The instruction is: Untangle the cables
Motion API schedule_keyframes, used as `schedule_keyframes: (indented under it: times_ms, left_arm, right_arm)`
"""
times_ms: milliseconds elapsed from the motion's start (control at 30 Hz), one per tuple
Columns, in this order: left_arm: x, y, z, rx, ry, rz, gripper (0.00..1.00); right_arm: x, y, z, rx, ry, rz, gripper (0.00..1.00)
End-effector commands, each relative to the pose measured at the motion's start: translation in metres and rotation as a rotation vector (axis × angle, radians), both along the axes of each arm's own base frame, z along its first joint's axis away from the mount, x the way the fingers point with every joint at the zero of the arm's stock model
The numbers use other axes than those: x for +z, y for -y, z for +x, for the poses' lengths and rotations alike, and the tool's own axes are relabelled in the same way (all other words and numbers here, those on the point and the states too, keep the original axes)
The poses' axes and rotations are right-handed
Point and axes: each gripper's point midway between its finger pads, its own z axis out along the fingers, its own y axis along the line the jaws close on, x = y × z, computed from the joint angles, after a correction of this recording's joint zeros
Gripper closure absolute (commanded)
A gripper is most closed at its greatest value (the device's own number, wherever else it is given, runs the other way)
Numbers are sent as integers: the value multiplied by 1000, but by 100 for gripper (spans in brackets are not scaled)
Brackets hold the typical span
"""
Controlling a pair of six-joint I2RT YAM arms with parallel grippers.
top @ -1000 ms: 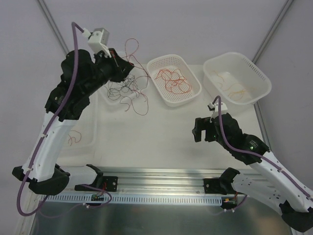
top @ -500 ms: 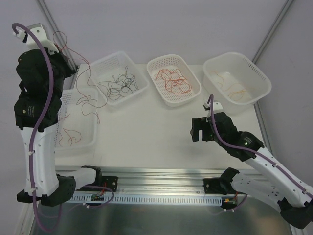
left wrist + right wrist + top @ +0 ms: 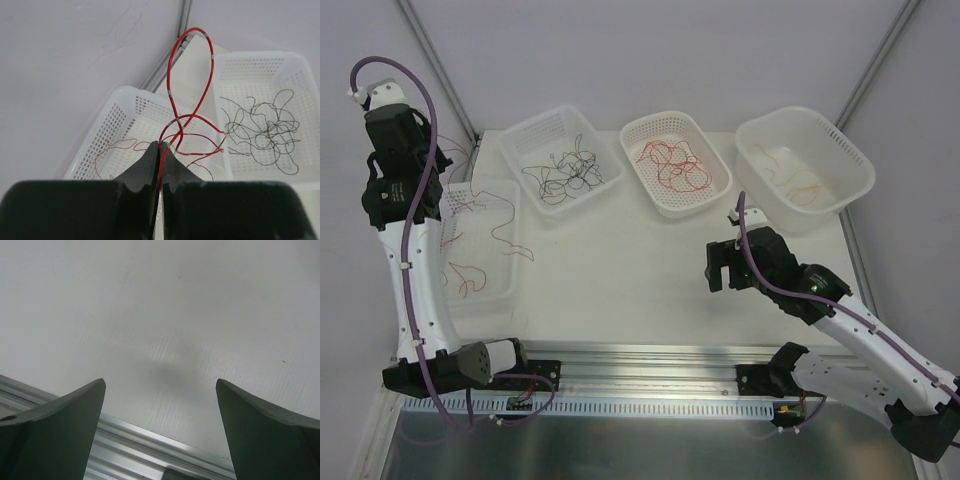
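My left gripper [image 3: 160, 145] is shut on a thin red cable [image 3: 192, 75] that loops up from the fingertips and trails down into the far-left white basket [image 3: 115, 120]. From above, the left gripper [image 3: 442, 180] hovers over that basket's [image 3: 516, 240] back edge, and the held cable [image 3: 505, 235] drapes across it with other brownish-red wires [image 3: 465, 275]. Black wires [image 3: 565, 170] lie in the second basket, red ones [image 3: 675, 165] in the third, orange ones [image 3: 800, 185] in the fourth. My right gripper [image 3: 720, 265] is open and empty, low over bare table [image 3: 160, 385].
Four white mesh baskets stand in an arc along the back: second [image 3: 535, 125], third [image 3: 665, 118], fourth [image 3: 800, 112]. A metal rail [image 3: 650, 365] runs along the near table edge. Frame posts rise at the back corners.
My left arm swung left from the black-wire basket to the far-left basket, carrying the red cable out with it. The cable now hangs into that basket. The right arm shifted slightly.
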Motion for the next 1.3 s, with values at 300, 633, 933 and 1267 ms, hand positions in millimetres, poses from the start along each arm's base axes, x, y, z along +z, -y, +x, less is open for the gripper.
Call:
schedule_keyframes:
  times_ms: [300,633,933,1267]
  left_arm:
    - [-151,-55,-10,243,-202,-233,86]
    - [-185,-13,-20,106,-210,-430,1]
    - [-202,67,-53,-4,-187,-509,1]
    - [-260,161,-84,-31,-282,-639,5]
  right_arm:
    - [1,-6,-1,18,-13,17,3]
    - [-5,-11,0,27,-24,17,3]
    - [-13,-19,3,49,-34,20,3]
    - [-26,-24,-1,72,-49,48,3]
